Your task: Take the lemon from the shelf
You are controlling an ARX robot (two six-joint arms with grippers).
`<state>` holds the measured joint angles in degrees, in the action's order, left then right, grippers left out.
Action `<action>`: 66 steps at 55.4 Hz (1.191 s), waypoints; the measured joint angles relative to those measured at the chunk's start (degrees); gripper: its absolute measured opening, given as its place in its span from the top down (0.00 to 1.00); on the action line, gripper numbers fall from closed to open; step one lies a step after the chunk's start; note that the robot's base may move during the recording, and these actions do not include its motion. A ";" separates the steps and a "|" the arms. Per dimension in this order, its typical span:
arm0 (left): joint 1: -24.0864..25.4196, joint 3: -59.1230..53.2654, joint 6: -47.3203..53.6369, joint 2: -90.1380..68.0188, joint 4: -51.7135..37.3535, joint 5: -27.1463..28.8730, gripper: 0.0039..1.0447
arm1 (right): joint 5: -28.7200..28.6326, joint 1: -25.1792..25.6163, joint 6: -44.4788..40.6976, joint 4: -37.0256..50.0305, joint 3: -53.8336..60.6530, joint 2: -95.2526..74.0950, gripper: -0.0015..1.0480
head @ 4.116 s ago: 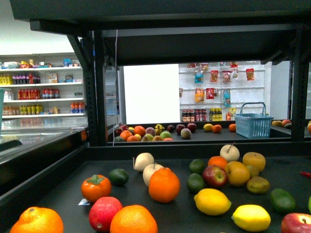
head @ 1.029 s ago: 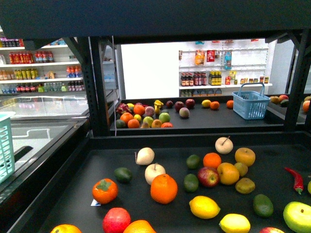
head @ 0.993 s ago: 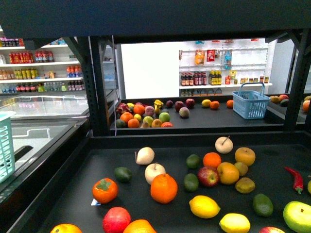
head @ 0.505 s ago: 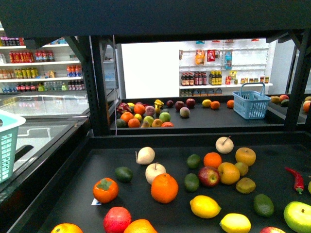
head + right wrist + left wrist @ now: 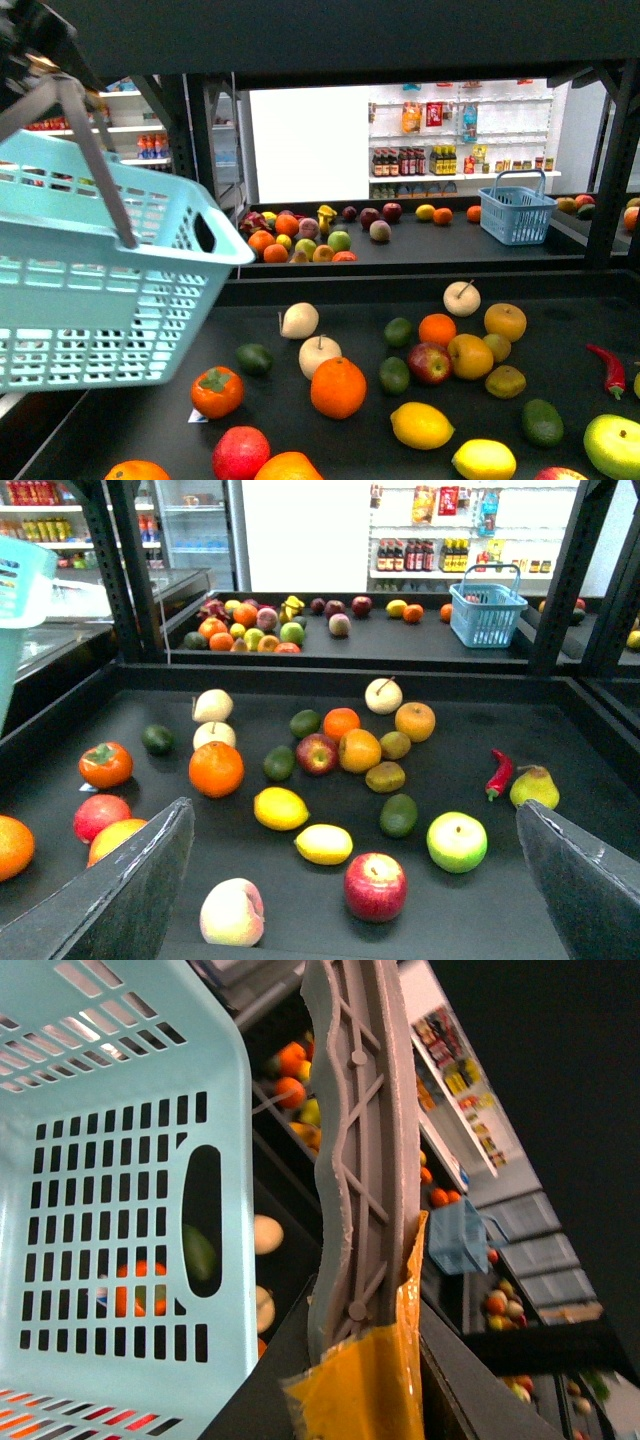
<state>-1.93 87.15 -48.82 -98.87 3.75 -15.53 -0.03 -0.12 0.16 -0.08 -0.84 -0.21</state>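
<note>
Two yellow lemons lie near the front of the black shelf (image 5: 570, 320), one (image 5: 421, 425) beside the other (image 5: 484, 460). The right wrist view shows the same two lemons (image 5: 281, 808) (image 5: 323, 844) on the shelf (image 5: 470, 915). My right gripper (image 5: 352, 808) hangs open above them, its fingers (image 5: 120, 890) wide apart with nothing between them. My left gripper (image 5: 360, 1380), pads wrapped in orange tape, is shut on the grey basket handle (image 5: 350, 1160). The pale teal basket (image 5: 90, 290) hangs tilted over the shelf's left side.
Other fruit is scattered over the deck: an orange (image 5: 338, 387), a red apple (image 5: 430, 364), limes (image 5: 394, 375), a red chili (image 5: 608, 370). A black upright (image 5: 200, 180) and a dark deck overhead frame the space. A blue basket (image 5: 516, 215) stands on the far deck.
The teal basket has swung in from the far left edge and up, and now covers the left part of the front view. The fruit has not moved.
</note>
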 joint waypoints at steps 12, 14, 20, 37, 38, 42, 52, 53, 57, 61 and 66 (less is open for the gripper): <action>-10.93 -0.63 -2.95 -3.06 -1.38 2.38 0.84 | 0.00 0.00 -0.02 0.00 0.00 0.00 0.07; -12.35 -0.61 -2.93 -3.56 -1.51 2.36 0.84 | 0.00 0.00 0.00 0.00 0.00 0.00 0.07; -16.98 0.37 -3.02 -5.90 -1.51 2.14 0.84 | 0.00 0.00 0.00 0.00 0.00 0.00 0.07; -22.16 3.13 -2.97 -11.91 -3.15 1.51 0.84 | 0.00 0.00 -0.02 0.00 0.00 0.00 0.07; -22.27 3.13 -2.89 -11.98 -3.28 1.49 0.84 | 0.00 0.00 0.00 0.00 0.00 0.00 0.07; -22.99 3.13 -1.81 -12.17 -4.02 1.53 0.85 | 0.00 0.00 0.00 0.00 0.00 0.00 0.07; -24.33 3.13 0.31 -12.20 -4.46 1.51 0.85 | 12.94 3.85 12.24 16.96 -6.21 -28.48 0.07; -24.33 3.13 0.31 -12.20 -4.46 1.49 0.85 | 11.21 4.87 12.68 19.17 -7.56 -32.33 0.07; -24.39 3.13 0.17 -12.20 -4.46 1.27 0.85 | 4.66 8.07 13.11 26.86 -13.99 -47.95 0.07; -24.37 3.13 0.20 -12.20 -4.46 1.16 0.85 | -2.67 10.38 13.05 28.63 -22.34 -63.36 0.07; -24.33 3.13 0.20 -12.20 -4.46 1.51 0.85 | -8.57 11.93 12.24 27.41 -32.92 -79.80 0.07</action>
<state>-26.26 90.28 -48.62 -111.07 -0.71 -14.02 -8.60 11.81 12.40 27.33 -33.76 -80.01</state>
